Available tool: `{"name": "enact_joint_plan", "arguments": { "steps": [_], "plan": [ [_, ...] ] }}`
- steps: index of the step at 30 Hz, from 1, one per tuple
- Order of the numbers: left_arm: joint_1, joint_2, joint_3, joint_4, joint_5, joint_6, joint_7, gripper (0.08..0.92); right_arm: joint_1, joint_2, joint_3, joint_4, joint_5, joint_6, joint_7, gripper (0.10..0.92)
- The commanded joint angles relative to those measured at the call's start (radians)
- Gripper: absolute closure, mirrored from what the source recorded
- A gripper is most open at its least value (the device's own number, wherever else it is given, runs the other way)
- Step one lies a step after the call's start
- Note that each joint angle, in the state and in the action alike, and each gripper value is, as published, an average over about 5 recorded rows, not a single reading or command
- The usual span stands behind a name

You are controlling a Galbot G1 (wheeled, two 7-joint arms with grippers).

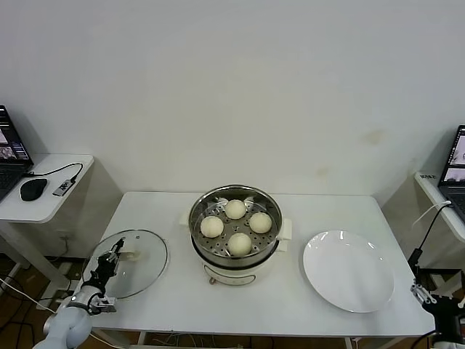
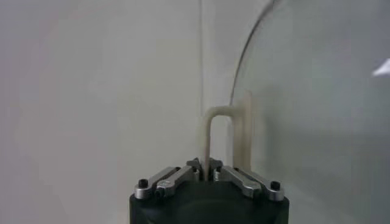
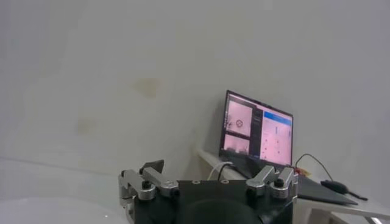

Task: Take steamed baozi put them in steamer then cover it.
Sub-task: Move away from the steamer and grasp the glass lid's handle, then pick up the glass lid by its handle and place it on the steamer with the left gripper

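The steamer stands at the table's middle, its steel rim uncovered. Four cream-white baozi lie on its perforated tray: one far, one left, one right, one near. The glass cover lies at the table's left edge. My left gripper is shut on the cover's cream-white handle; in the left wrist view the left gripper pinches one leg of the handle, with the glass beside it. My right gripper is parked off the table's right front corner, open and empty in the right wrist view.
A flat white plate lies right of the steamer. Side tables with laptops stand at the far left and far right. The right-hand laptop also shows in the right wrist view.
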Motion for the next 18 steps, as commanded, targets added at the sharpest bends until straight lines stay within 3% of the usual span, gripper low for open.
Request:
{"name": "enact_joint_plan", "arguments": {
  "steps": [1,10,14,18],
  "plan": [
    [0.171,0.031,-0.142,-0.327,-0.034,0.184,-0.001,0.851,-0.001,-0.002,-0.021,0.007,-0.011,0.0,0.0,0.203],
    [0.265,0.145,-0.262,-0.591,-0.171,0.413,0.193,0.851,-0.016,-0.005,-0.07,0.008,-0.031,0.004,0.001,0.203],
    [0.235,0.215,-0.213,-0.671,-0.254,0.498,0.244,0.851,-0.02,-0.002,-0.1,0.012,-0.049,0.007,0.002,0.203],
    [0.166,0.269,-0.068,-0.75,-0.285,0.592,0.258,0.851,-0.018,0.013,-0.133,0.015,-0.081,0.009,0.005,0.203]
  ]
}}
